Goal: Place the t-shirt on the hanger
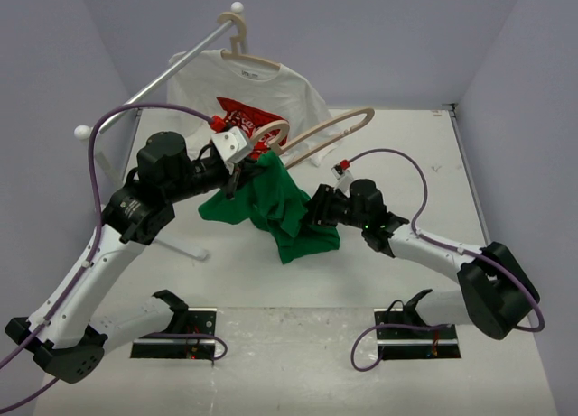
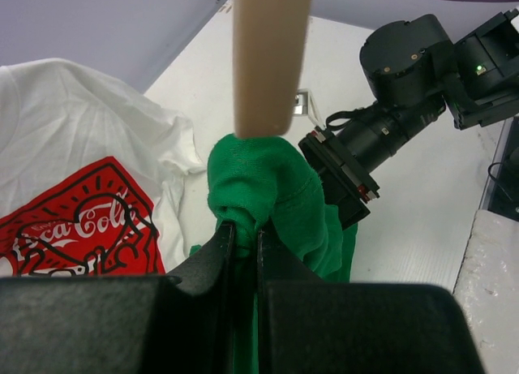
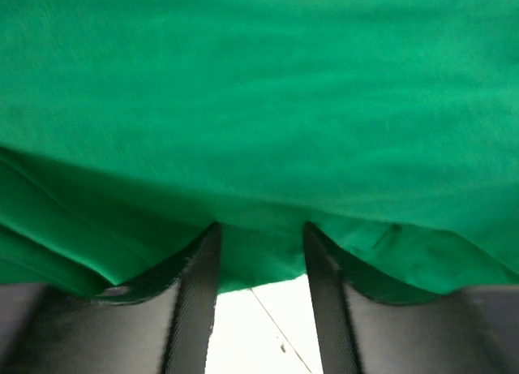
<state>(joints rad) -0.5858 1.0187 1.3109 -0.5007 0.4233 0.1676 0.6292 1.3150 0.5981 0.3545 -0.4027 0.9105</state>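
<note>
The green t-shirt hangs bunched above the table's middle. My left gripper is shut on its upper edge; the left wrist view shows cloth pinched between the jaws of the left gripper. The beige hanger slants up over the shirt, and its arms run up to the right, away from the bunched cloth. My right gripper is at the shirt's lower right side. In the right wrist view green cloth fills the frame. The right gripper stands open, the shirt's edge drooping between its fingertips.
A white t-shirt with a red print hangs on its own beige hanger from a white rail at the back left. It also shows in the left wrist view. Grey walls close in the table.
</note>
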